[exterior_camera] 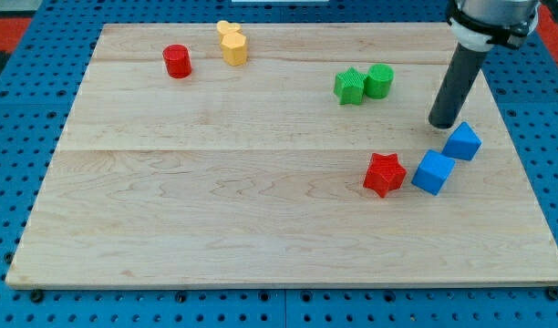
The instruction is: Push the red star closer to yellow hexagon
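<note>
On the bench (215,210), a pale wooden board lying on a blue pegboard (15,109), the blocks sit in three loose groups, taken here from the view's left to its right.

Near the top left stands a red cylinder (177,61). Just to its right, closer to the top edge, are two yellow pieces pressed together: a small yellow block (226,30) whose shape is hard to make out, and the yellow hexagon (234,48) touching it from below and slightly right.

Right of the centre, in the upper half, a green star (350,87) touches a green cylinder (379,81) on its right side.

Lower down on the right lies the red star (385,174), well apart from the yellow hexagon, which is far off toward the top left. Just beside the star on its right is a blue cube (433,172); whether the two touch I cannot tell. A second blue block (462,141) sits up and to the right of that cube, close to it.

My tip (444,124) comes down from the top right corner as a dark rod and rests just above and left of the second blue block, up and to the right of the red star, with the blue cube between them. No claw exists on this arm, so nothing is being held.
</note>
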